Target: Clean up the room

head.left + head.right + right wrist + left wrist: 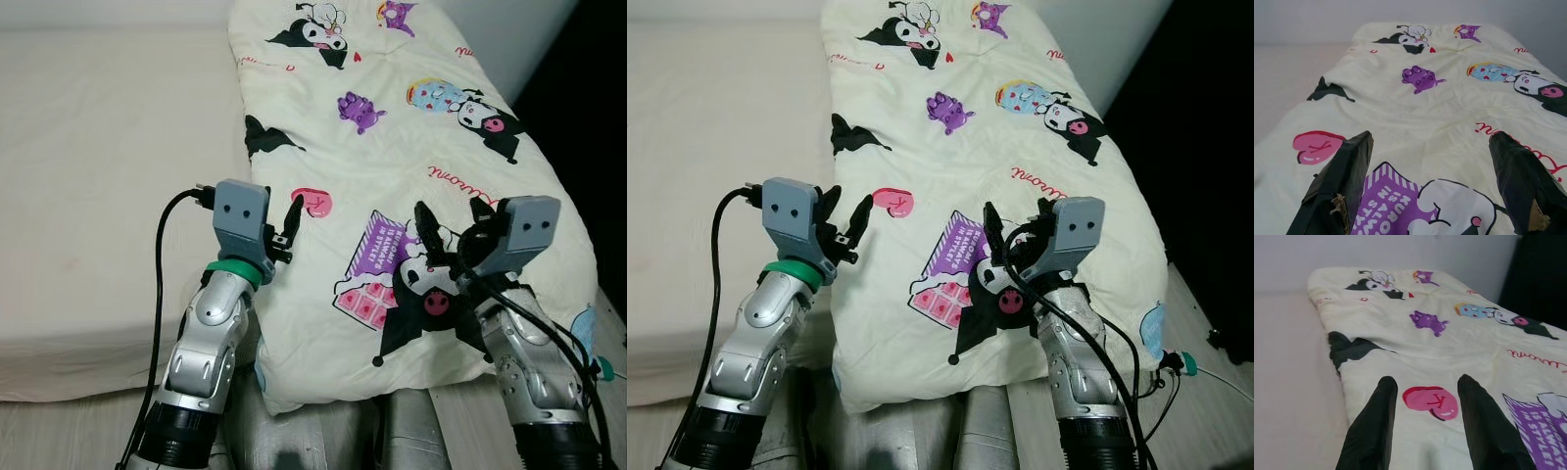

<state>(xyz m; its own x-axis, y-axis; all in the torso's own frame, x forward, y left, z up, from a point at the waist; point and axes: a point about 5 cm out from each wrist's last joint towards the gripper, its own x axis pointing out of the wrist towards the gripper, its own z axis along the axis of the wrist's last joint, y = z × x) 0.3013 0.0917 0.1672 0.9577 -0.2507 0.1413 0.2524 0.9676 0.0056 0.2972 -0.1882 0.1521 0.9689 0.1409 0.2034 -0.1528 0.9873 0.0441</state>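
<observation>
A cream cartoon-print quilt (392, 166) lay folded lengthwise along the right side of the bed (108, 186), its near end hanging over the edge. The left gripper (284, 227) hovered at the quilt's left edge, fingers parted and empty. The right gripper (453, 227) hung over the near end, fingers spread wide.

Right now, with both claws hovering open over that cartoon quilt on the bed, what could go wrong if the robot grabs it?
1. The quilt hangs over the bed's near edge, so a pull may drag it to the floor.
2. The left claw is near the quilt's side edge; it may pinch only a thin fold and slip.
3. Loose black cables loop along the right arm behind the right claw and could snag the fabric.
</observation>
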